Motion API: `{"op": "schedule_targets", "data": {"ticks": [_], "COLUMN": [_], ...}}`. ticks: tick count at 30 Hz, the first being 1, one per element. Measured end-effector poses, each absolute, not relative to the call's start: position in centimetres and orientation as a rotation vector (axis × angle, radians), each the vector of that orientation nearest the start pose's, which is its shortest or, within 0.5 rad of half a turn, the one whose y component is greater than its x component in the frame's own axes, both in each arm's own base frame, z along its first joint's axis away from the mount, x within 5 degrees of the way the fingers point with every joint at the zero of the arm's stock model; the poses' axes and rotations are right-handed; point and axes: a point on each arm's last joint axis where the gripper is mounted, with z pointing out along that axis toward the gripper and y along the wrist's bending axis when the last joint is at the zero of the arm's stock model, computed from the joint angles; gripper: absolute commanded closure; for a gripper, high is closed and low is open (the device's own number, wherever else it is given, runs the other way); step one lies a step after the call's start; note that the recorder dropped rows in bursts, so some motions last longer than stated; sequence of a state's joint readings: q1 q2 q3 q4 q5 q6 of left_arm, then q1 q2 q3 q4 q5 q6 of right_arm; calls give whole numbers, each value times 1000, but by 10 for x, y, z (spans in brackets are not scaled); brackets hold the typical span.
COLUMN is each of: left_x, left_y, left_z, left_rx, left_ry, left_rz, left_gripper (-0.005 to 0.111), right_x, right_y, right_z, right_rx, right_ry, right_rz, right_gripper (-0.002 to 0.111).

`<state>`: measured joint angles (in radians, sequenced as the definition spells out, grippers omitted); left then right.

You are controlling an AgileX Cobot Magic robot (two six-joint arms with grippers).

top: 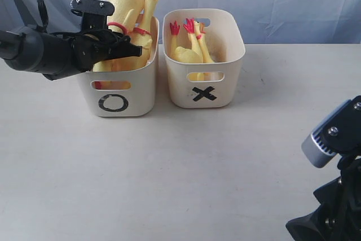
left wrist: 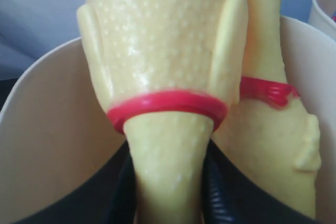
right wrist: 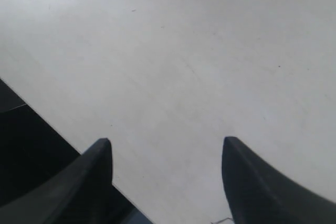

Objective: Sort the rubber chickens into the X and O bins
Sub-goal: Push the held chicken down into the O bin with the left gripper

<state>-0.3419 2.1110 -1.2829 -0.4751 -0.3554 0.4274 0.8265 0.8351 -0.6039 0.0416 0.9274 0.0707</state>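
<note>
Standing one head-up and one head-down in the O bin [top: 138, 91], the two big chickens [top: 121, 1] rise well above its rim, while the two small chickens [top: 189, 52] lie inside the X bin [top: 228, 43] just beside it. None lies on the desk [top: 169, 167], so the sort looks all but done. The left gripper [top: 125, 47] reaches over the O bin's left rim. In the left wrist view its dark jaws sit narrow against one big chicken just past its red band [left wrist: 167, 104], apparently holding it. The right gripper [right wrist: 165, 145] is partly open and empty over the desk. The risk lies in pulling away: if the jaws have not parted first, the chicken could be dragged out or the bin tipped, and the tall toys could flop over the rim.
</note>
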Motion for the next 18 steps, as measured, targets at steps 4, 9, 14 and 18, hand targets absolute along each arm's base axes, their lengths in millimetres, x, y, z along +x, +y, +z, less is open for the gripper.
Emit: {"op": "schedule_targets", "data": {"ticks": [4,9,14,18], "left_x": [438,438,438,438], "left_y": [-141,-141,-141,-141], "left_z": [155,155,155,155], "left_rx": [215,216,216,216], "left_ry": [1979,1981,1981,1981], "left_rz": [-77,-78,-78,-78], "left_gripper": [107,100,87,77], "right_x": [89,89,89,89], "right_y": [101,101,101,101], "right_z": [264,264,264,264], "right_rx": [-971,-971,-971,-971], "right_ry": [2506,2506,2506,2506], "right_rz": [345,345,345,345], "right_gripper": [50,50,50,50]}}
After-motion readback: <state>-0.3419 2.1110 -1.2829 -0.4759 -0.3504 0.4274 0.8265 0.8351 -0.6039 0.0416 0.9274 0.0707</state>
